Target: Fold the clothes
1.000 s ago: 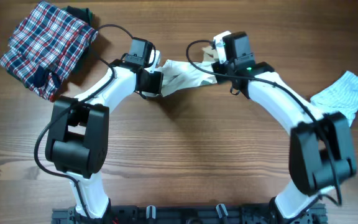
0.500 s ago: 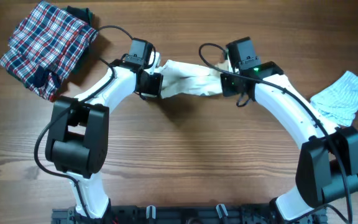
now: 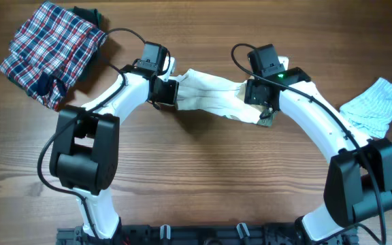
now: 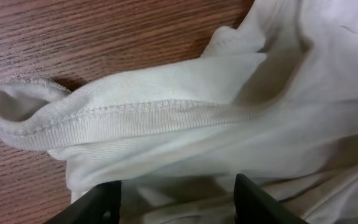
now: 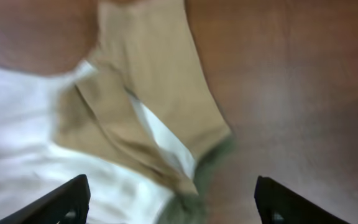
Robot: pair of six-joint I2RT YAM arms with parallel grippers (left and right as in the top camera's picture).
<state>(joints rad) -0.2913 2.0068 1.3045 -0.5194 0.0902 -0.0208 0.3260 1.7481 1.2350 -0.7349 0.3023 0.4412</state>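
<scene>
The cream-white top (image 3: pixel 209 97) of the clothes lies stretched out on the table between my two arms. My left gripper (image 3: pixel 165 92) sits at its left end. In the left wrist view its jaws (image 4: pixel 178 202) stand apart with loose folds of the top (image 4: pixel 229 124) between them, a ribbed hem ahead. My right gripper (image 3: pixel 263 109) hovers over the right end. Its jaws (image 5: pixel 173 202) are wide open above the tan-beige sleeve part (image 5: pixel 148 81) and the olive edge (image 5: pixel 210 168), gripping nothing. The pale blue striped garment (image 3: pixel 376 105) lies crumpled at the far right.
A red, white and blue plaid garment (image 3: pixel 50 51) lies at the back left, with something dark green (image 3: pixel 87 13) behind it. Bare wooden tabletop (image 3: pixel 209 177) fills the front half between the two arm bases.
My right gripper has moved right and toward the front, drawing the bunched top out long, and has opened and let go of it. The left arm has stayed put.
</scene>
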